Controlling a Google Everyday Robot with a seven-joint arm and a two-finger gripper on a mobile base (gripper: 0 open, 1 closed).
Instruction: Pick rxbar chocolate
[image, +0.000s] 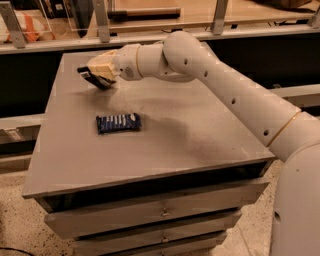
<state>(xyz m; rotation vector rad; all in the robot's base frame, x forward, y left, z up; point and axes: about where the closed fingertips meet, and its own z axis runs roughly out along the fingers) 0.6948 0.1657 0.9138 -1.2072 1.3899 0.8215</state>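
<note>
My gripper (96, 75) is over the far left part of the grey table top (190, 135), reached out from the right on the long white arm. Its pale fingers (102, 66) are shut on a small flat black bar, the rxbar chocolate (91, 78). The bar is tilted and sits a little above the table, with one dark end sticking out to the left of the fingers. Part of the bar is hidden by the fingers.
A dark blue bar with white stripes (118, 122) lies flat on the table, nearer to me than the gripper. The table has drawers (160, 212) below its front edge. A railing and a shelf (150, 35) run behind the table.
</note>
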